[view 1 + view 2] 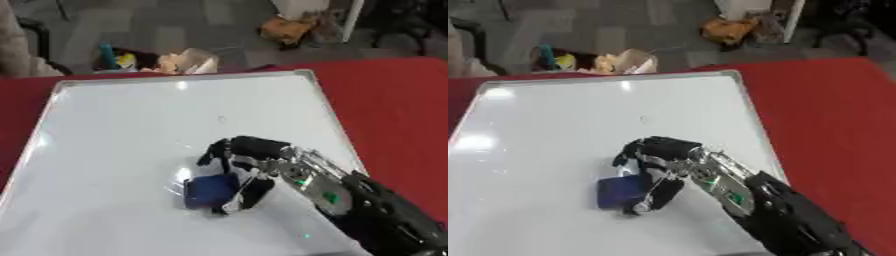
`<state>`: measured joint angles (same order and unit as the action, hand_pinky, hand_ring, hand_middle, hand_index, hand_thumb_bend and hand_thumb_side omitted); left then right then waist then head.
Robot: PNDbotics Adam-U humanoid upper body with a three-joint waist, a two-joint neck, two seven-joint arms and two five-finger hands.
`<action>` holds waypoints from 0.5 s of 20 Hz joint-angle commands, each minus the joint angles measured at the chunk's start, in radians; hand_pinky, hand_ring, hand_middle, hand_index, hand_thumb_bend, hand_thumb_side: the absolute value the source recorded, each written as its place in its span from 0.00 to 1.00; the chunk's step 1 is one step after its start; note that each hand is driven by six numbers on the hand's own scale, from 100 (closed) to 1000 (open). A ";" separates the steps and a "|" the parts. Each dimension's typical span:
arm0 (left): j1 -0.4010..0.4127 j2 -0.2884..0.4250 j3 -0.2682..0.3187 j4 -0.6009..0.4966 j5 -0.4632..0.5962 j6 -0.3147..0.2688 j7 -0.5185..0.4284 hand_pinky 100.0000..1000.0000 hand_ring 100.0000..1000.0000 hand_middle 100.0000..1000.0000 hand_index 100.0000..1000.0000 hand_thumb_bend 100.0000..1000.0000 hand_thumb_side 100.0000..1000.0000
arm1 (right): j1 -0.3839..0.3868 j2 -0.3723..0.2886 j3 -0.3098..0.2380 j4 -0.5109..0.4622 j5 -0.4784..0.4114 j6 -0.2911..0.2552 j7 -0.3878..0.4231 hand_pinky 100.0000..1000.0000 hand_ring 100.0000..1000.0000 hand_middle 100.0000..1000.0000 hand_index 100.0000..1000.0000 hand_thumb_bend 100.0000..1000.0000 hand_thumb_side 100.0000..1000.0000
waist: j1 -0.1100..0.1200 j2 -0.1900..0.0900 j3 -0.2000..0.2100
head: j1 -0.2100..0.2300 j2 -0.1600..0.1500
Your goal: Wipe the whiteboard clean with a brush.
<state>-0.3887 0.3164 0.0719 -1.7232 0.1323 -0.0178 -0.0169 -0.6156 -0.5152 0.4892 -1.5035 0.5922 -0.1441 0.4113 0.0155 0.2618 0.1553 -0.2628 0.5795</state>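
Observation:
A large whiteboard (pixel 131 115) with a silver frame lies flat on the red table. My right hand (pixel 245 160) comes in from the lower right and rests on the board's lower middle, its fingers curled round a blue brush (pixel 208 192). The brush sits against the board surface. A small faint mark (pixel 220 119) shows near the board's middle. Otherwise the board surface looks white with glare spots. My left hand shows in neither view.
Red table cloth (pixel 394 110) stretches to the right of the board. Beyond the table's far edge the floor holds bags and clutter (pixel 184 61) and an orange-brown bundle (pixel 287 29).

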 commanded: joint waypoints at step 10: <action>-0.014 0.016 0.004 -0.015 0.002 -0.002 0.000 0.44 0.59 0.58 0.69 0.71 0.83 | -0.004 -0.005 0.018 -0.012 0.002 -0.008 0.017 0.15 0.49 0.61 0.84 0.40 0.34 | -0.002 -0.015 0.002 | 0.002 0.003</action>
<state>-0.3887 0.3164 0.0719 -1.7232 0.1323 -0.0178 -0.0169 -0.6161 -0.5143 0.5001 -1.5077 0.5922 -0.1504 0.4210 0.0118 0.2618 0.1558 -0.2622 0.5796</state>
